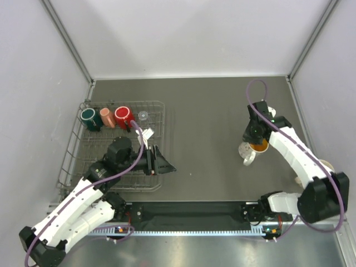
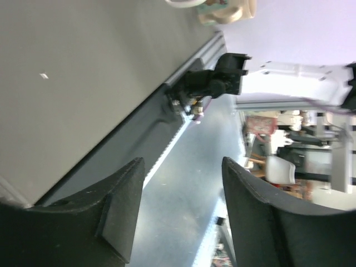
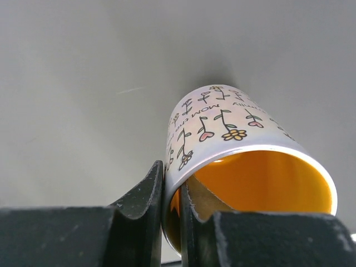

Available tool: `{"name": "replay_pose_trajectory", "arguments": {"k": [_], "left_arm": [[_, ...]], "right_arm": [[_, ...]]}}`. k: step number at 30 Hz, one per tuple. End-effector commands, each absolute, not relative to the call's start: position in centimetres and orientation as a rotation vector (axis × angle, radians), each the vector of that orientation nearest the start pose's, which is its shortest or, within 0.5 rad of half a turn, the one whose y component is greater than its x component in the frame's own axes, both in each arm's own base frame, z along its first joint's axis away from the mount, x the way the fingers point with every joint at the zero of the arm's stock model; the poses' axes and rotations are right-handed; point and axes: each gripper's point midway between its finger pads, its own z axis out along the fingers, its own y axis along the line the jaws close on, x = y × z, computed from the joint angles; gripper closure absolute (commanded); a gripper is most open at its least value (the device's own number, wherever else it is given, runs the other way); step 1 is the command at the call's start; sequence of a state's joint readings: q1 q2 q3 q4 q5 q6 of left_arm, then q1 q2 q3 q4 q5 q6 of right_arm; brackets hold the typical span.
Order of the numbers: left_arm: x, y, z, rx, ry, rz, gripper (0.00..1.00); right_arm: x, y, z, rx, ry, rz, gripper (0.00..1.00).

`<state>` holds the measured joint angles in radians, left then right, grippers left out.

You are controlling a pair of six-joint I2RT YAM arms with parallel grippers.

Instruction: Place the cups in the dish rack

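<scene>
My right gripper (image 3: 169, 192) is clamped on the wall of the white mug (image 3: 222, 125): one finger is outside against the flowered side, the other inside against the orange lining. The mug is on the right half of the table (image 1: 211, 111), about midway between the far and near edges and well apart from the dish rack (image 1: 71, 146), which sits at the left edge. Its mouth faces up and its handle points toward the near edge. I cannot tell whether its base is on the table or just off it.

The far edge of the rack holds a row of the green mug (image 1: 88, 115), the tan cup (image 1: 105, 117) and the red mug (image 1: 123, 115), with the small clear glass (image 1: 143, 115) just beside the red one. My left gripper (image 2: 182, 167) hangs above the rack's near right corner, fingers apart with nothing between them.

I judge the step in hand to be picking up this mug, with the grip made and the carry not yet begun. The next move needs a straight lift so that a pinch on one wall does not let the mug swing, then a long carry left over bare table to open wire near the row, clear of my left arm. A pale thing (image 1: 326, 164) at the right edge is half hidden behind my right arm; it may be another cup.
</scene>
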<state>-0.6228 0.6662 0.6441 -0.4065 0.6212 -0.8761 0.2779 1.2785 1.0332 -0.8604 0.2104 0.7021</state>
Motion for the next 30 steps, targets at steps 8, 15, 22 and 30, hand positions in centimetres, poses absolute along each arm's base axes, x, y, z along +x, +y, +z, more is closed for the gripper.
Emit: {"name": "replay_pose_trajectory", "arguments": {"k": [8,15,22,30], "left_arm": [[11.4,-26.0,26.3,0.134,2.113,-1.798,0.4],[11.7,-26.7,32.3,0.118,1.863,-2.018,0.36],[12.6,-26.8,34.8,0.077,1.768,-2.009,0.3],[12.9,-27.9,35.5,0.107,1.764,-2.002,0.28]], "right_arm": [[28.5,13.8,28.7,0.204,2.054,0.745,1.0],[26.3,17.9,37.0,0.126,1.733,1.189,1.0],[24.3,19.3,41.6,0.173,1.477,1.56,1.0],[22.4,20.8,43.2,0.153,1.425,1.742,1.0]]}}
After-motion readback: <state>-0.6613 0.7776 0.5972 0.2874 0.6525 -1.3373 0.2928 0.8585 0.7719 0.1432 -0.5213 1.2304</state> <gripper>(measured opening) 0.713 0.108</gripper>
